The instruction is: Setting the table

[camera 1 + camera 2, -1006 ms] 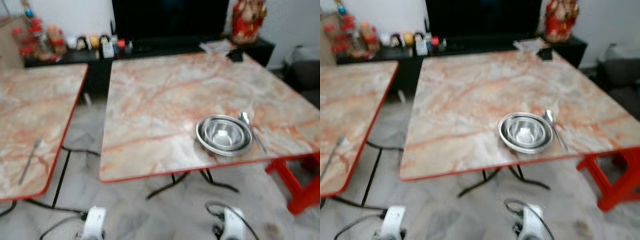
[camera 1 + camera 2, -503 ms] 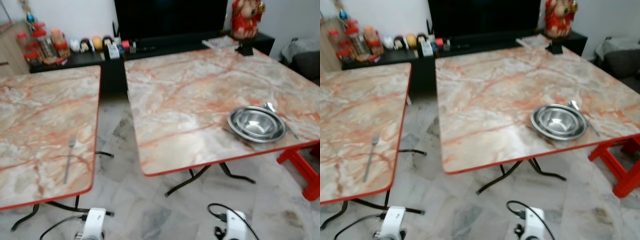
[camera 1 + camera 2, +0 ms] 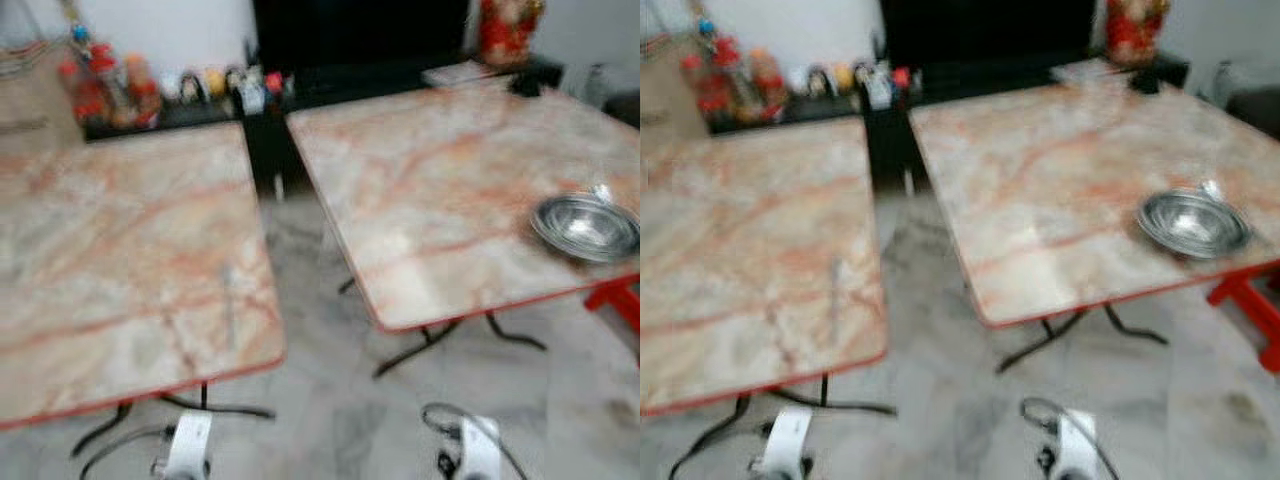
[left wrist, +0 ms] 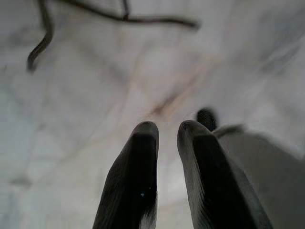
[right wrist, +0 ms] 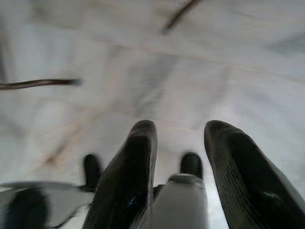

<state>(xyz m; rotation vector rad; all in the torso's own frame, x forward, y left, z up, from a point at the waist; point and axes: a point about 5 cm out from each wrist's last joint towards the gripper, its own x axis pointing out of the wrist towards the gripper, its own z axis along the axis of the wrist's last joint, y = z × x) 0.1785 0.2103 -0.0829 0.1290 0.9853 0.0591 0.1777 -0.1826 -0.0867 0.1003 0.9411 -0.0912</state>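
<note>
Fork nearer centre after turn, lengthwise

Both arms hang idle, fingers slightly apart

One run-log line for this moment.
phase: walking | fork on left table | bowl on right table | arms: idle

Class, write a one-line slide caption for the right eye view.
Two marble-patterned tables; a metal bowl sits on the right one.
</note>
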